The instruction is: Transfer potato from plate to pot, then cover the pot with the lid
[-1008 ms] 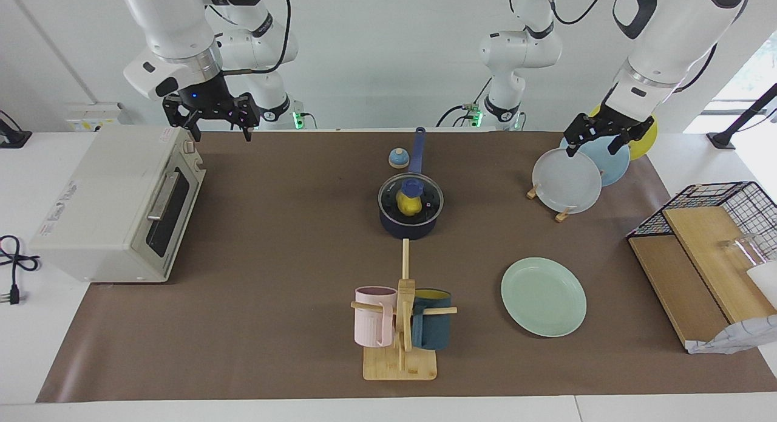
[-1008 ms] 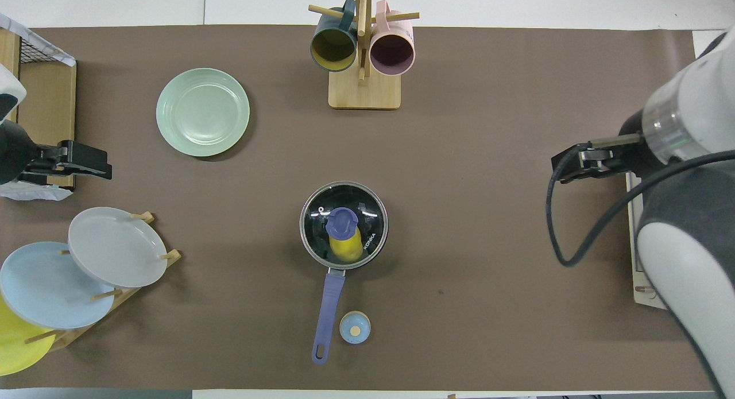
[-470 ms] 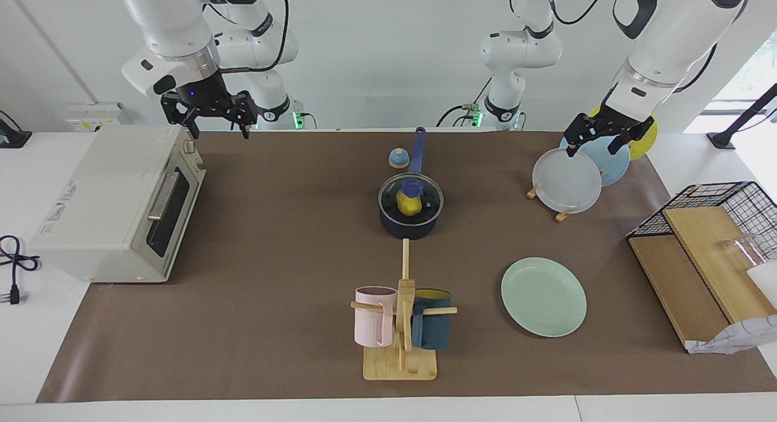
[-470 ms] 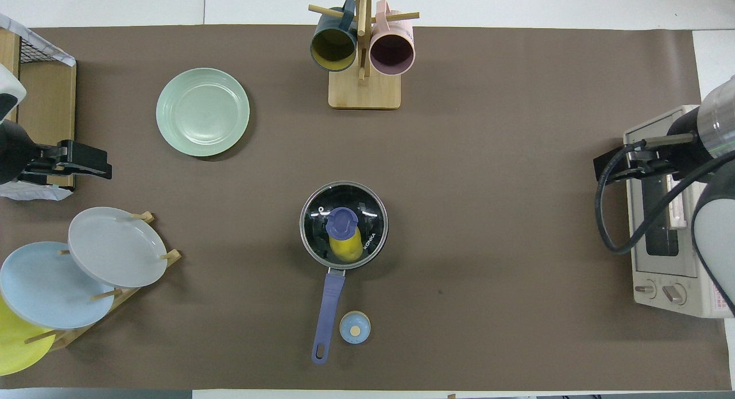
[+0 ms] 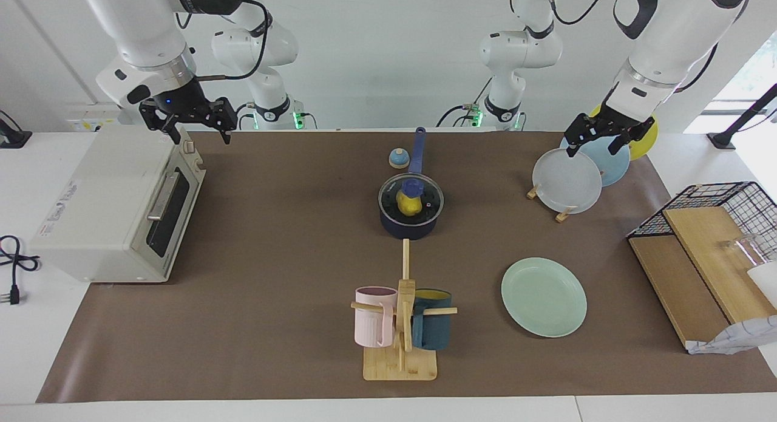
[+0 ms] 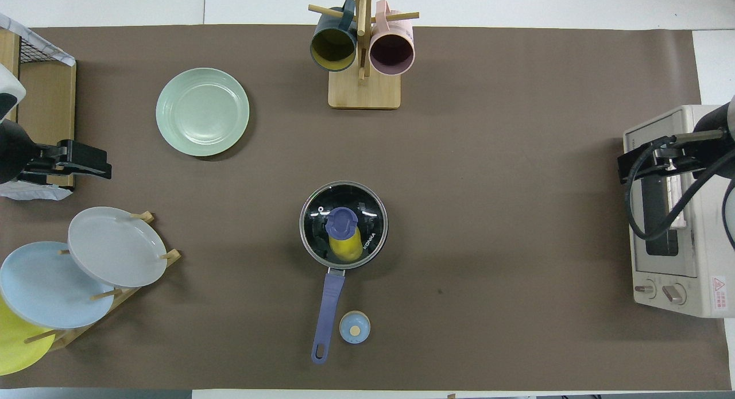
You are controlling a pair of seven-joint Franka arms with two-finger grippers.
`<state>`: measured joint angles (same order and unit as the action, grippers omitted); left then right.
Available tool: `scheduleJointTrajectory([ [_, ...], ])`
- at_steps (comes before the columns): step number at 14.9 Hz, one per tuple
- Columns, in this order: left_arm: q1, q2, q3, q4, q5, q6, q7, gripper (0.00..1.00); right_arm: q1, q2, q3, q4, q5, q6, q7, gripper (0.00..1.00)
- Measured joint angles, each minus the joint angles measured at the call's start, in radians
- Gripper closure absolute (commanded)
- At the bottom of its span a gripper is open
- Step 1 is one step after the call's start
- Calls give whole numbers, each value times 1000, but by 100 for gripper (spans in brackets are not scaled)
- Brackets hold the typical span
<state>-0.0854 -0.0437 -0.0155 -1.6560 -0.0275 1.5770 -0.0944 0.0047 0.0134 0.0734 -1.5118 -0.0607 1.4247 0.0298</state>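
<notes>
Both pincers open, empty; right pincer [image 5: 195, 123] over toaster oven [image 5: 115, 204]; left pincer [image 5: 598, 136] waiting over plate rack [image 5: 564, 214]. Potato [image 5: 408, 204] inside pot, lid [image 5: 425, 198] on: task looks finished.

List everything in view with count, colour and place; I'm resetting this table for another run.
Small saucepan: 1, navy, mid-table.
Glass lid: 1, clear, blue knob, on saucepan.
Toy potato: 1, yellow, inside saucepan.
Flat plate: 1, mint, bare, toward left arm's end.
Racked plates: 3, grey, blue, yellow.
Bell-like object: 1, blue-topped, beside handle.
Hanging mugs: 2, pink, teal.
Toaster oven: 1, white, right arm's end.
Left gripper: open, over racked plates.
Right gripper: open, over toaster oven.
</notes>
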Motion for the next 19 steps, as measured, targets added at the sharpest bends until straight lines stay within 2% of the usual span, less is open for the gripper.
scheduleJointTrajectory([
  [19, 0, 0, 0, 0, 0, 0, 0, 0, -39, 0, 12, -7, 1, 0, 0, 0],
])
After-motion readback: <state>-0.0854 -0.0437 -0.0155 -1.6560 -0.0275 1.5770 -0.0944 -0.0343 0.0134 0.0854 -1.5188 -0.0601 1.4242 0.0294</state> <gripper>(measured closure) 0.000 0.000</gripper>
